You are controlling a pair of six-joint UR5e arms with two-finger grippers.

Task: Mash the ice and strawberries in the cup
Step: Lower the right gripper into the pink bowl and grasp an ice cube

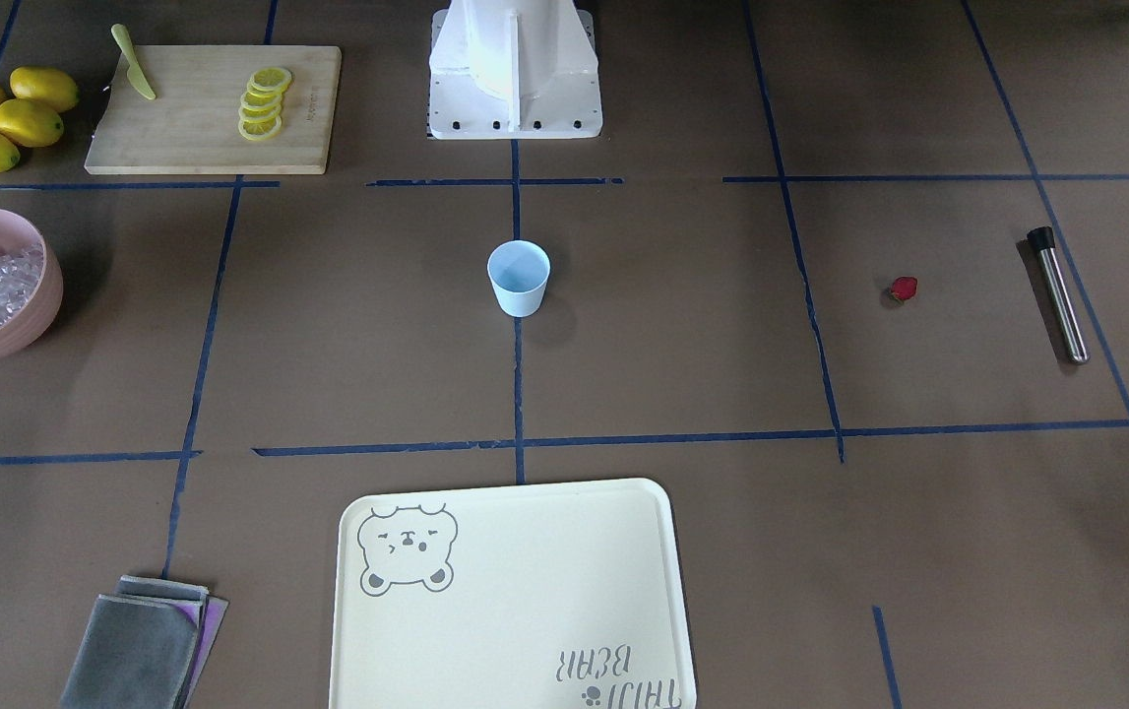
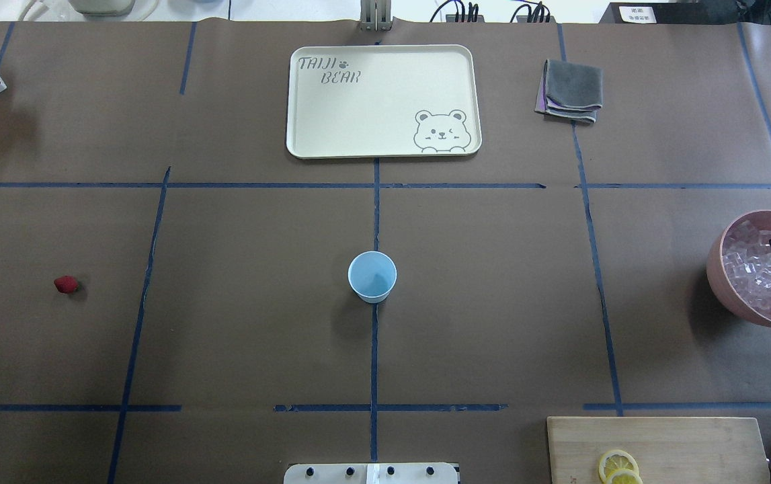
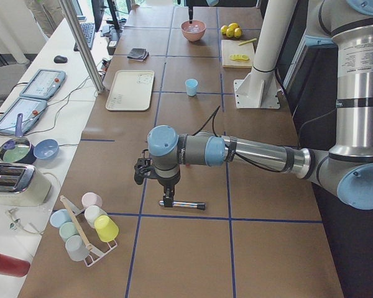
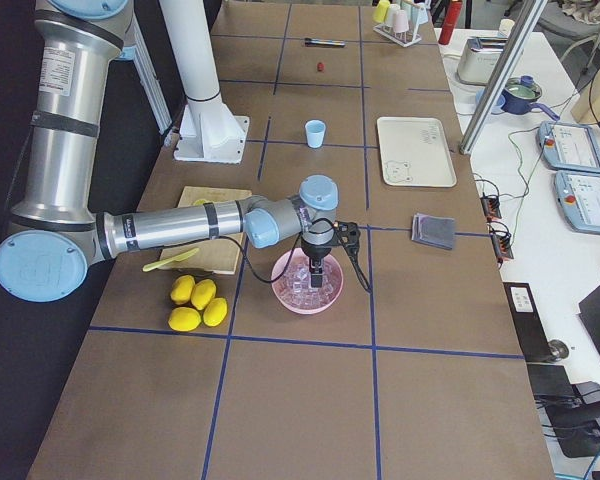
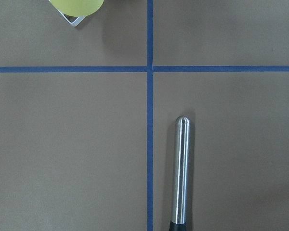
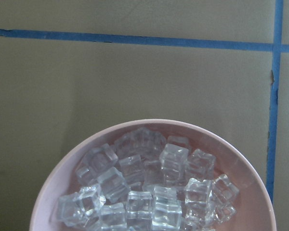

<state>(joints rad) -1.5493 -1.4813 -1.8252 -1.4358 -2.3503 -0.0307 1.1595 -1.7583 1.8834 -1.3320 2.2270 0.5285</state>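
Nearest the robot, at the tabletop's near right corner, a pale wooden cutting board [image 1: 190,128] carries a row of yellow lemon slices [image 1: 264,103] and a yellow-green plastic knife [image 1: 134,74]. Four whole yellow lemons [image 1: 8,116] lie just beside it toward the right edge.

Farther out, the small pale blue plastic cup [image 2: 372,277] stands upright in the middle of the tabletop. The small dark-red strawberry piece [image 2: 66,284] lies on the bare tabletop, well apart from the cup toward the left edge. Nearer that edge lies a steel rod-shaped muddler with a black end [image 1: 1056,295], flat, with its black end toward the robot. The left gripper [image 3: 168,202] hangs above that stretch of the tabletop. Only the side view shows it, so whether its fingers are apart or closed cannot be told.

At the right edge sits a large round pink bowl [image 2: 716,279] heaped with clear ice cubes [image 2: 761,275]. The right gripper [image 4: 317,282] points down over them, its fingers' state not discernible.

At the far edge lies a cream rectangular tray with a bear drawing [image 2: 358,121], with folded grey cloths [image 2: 570,91] beside it to the right.
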